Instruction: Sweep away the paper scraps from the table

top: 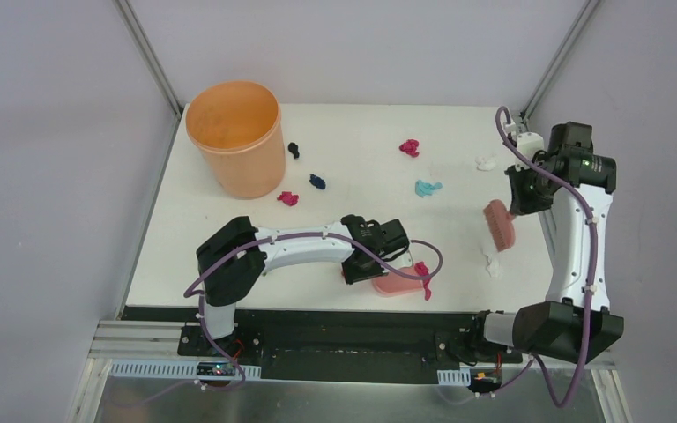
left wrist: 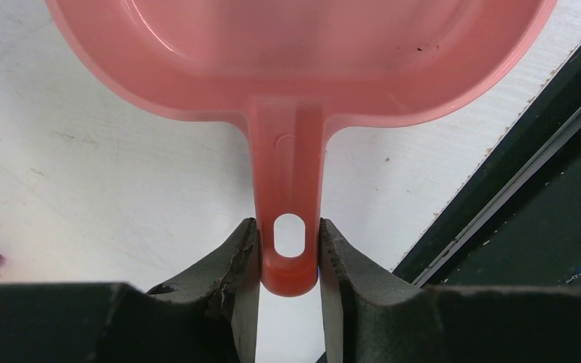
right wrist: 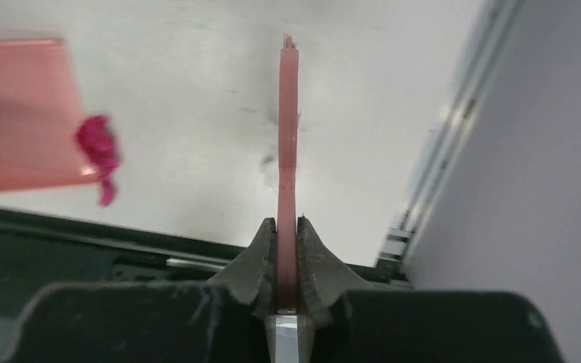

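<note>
Surface: white bench (top: 361,141), orange bucket (top: 235,137) far left.
Scraps: paper scraps (top: 426,188) scattered across the bench; one magenta touches the dustpan (top: 397,285) near the front edge.
Left arm: left pincer (left wrist: 289,253) clamped on the dustpan's handle.
Right arm: right pincer (right wrist: 287,238) clamped on a pink brush (right wrist: 287,136).

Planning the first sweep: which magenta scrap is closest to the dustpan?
The scrap at the dustpan's right end, by the near edge; the other two lie farther back.

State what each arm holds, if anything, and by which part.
The left jaws clamp the dustpan by the tip of its handle. The right jaws clamp the brush by one narrow end.
</note>
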`<state>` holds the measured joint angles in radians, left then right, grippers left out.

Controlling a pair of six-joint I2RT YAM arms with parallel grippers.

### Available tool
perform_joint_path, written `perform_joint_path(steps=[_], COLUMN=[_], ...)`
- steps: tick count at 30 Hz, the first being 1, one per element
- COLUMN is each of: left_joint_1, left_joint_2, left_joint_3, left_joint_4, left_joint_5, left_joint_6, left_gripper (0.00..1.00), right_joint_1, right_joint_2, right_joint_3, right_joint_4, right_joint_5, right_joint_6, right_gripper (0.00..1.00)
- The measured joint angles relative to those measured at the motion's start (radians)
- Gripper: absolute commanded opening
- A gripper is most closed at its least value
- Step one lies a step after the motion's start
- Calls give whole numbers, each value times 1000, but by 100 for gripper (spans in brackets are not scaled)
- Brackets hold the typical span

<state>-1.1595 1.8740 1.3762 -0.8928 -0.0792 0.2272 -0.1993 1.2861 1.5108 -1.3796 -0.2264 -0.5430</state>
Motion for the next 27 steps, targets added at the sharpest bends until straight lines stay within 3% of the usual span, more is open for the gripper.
perform_joint_path(steps=[7, 12, 18, 27], left_joint_1=[0, 0, 0, -7], left_joint_2=[0, 0, 1, 71], left_joint_3=[19, 55, 60, 79], left_joint_4=[-42, -111, -166, -182], left_joint_5=[11, 38, 71, 112], left_joint_6=[-7, -13, -14, -18], left_gripper=[0, 0, 0, 0], right_joint_1=[-15, -15, -2, 146], right_joint_2=[26, 26, 27, 11], right_joint_3=[-151, -264, -288, -288], right_joint_4=[180, 235, 187, 105], right_joint_5=[348, 395, 247, -171], right_joint_6=[3, 19, 54, 154], right_gripper=[0, 0, 0, 0])
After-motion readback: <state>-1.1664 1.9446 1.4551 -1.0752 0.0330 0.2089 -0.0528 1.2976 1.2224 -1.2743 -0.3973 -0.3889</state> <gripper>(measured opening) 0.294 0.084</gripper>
